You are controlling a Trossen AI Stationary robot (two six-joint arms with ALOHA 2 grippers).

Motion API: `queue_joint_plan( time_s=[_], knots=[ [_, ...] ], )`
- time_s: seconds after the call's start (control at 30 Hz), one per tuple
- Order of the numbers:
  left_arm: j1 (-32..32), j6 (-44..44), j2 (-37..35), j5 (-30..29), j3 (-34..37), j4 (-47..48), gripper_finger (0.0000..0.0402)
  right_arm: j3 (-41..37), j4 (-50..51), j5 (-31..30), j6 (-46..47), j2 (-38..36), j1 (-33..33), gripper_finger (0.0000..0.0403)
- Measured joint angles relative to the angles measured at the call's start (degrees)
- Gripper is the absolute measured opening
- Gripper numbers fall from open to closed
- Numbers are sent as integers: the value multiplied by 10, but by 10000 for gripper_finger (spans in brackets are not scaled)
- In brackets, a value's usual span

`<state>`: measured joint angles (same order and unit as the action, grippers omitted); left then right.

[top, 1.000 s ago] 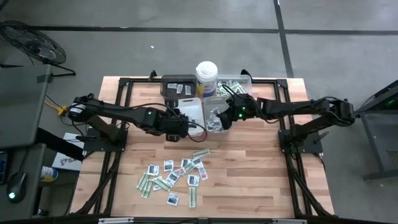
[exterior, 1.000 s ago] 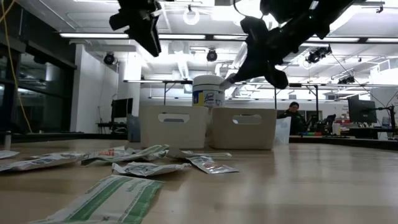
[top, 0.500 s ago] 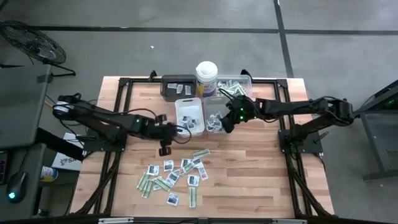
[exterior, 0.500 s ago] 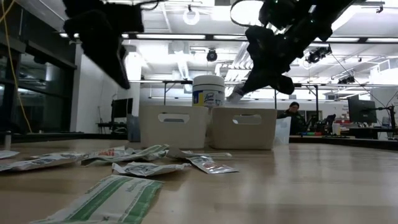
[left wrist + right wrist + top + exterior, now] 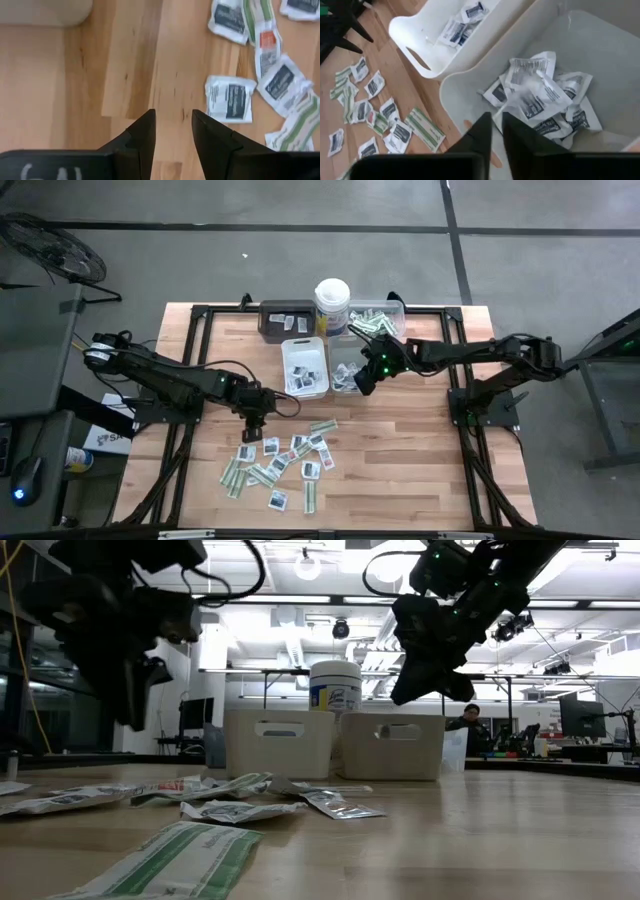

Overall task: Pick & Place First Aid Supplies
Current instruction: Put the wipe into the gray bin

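Risk: right gripper [image 5: 496,131], fingers parting, drops its packet [image 5: 532,90] onto the bin [image 5: 600,55] heap below; left gripper [image 5: 173,131], unclenched and empty, may snag neighbouring packets [image 5: 231,98].

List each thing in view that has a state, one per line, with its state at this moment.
Left end effector: open, empty, over bare wood beside the loose packets.
Right end effector: nearly closed, over the grey tray, a clear packet just beyond its tips.
Grey tray: partly filled with packets.
White tray: holds a few sachets.
Canister: upright, lid on.
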<state>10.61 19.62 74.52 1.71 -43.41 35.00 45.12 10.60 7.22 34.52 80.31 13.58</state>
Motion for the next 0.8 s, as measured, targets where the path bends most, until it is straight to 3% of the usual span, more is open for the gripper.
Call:
queue_joint_plan(
  time_s=[0.4,0.67,0.8],
  knots=[
    [0,-93,5,19,3,-18,124,0,-5,-10,15,0,0,191],
    [15,-155,60,82,3,-33,124,0,-34,41,-29,-13,0,220],
    [47,-163,92,83,3,-61,124,0,-73,69,-62,-20,-4,221]
  ],
)
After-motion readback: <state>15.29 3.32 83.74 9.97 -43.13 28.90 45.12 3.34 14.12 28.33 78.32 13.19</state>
